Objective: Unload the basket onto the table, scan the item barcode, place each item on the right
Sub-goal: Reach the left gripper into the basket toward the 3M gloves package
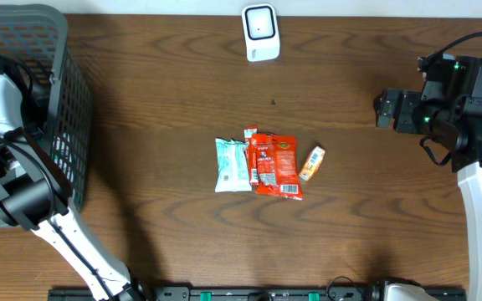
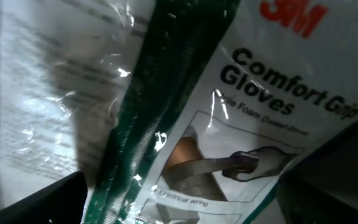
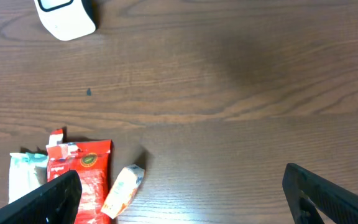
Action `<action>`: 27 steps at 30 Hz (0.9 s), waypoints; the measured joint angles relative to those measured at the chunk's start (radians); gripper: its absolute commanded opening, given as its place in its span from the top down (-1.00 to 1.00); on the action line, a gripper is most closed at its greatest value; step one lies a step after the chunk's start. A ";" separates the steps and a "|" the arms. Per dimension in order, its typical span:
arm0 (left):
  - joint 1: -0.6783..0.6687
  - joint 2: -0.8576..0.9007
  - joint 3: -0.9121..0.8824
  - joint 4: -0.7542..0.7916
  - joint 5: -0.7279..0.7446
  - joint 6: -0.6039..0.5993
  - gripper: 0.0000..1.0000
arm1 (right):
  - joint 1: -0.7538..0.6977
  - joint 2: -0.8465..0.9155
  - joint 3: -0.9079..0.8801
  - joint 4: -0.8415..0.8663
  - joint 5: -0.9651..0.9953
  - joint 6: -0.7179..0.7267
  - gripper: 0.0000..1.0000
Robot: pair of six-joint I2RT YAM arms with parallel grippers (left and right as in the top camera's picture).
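Hanging wide open with nothing in it, the left claw (image 2: 191,199) is over the basket (image 1: 57,100), close above a glove pack (image 2: 253,106). The right claw (image 3: 185,196) is wide open too and holds nothing, over the table (image 1: 182,84). The snack packs (image 1: 274,163) lie apart from it in the middle, and the scanner (image 1: 260,32) stands at the far edge.

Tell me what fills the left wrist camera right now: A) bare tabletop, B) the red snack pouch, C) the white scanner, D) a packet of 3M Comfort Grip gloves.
D: the left wrist view is taken up by a clear glove packet with "3M Comfort Grip Gloves" printed on it.
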 measured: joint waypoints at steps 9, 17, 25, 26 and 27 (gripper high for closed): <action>-0.002 0.012 0.010 -0.005 -0.002 0.003 0.73 | 0.000 0.000 0.000 0.000 0.000 0.000 -0.99; 0.000 -0.006 0.021 -0.031 -0.014 -0.003 0.85 | 0.000 0.000 0.000 0.000 0.000 0.000 -0.99; -0.001 -0.404 0.016 0.022 0.010 -0.094 0.86 | 0.000 0.000 0.000 0.000 0.000 0.000 -0.98; -0.001 -0.502 0.020 0.026 0.011 -0.108 0.86 | 0.000 0.000 0.000 0.000 0.000 0.000 -0.99; -0.002 -0.593 0.024 0.027 0.011 -0.119 0.86 | 0.000 0.000 0.000 0.000 0.000 0.000 -0.98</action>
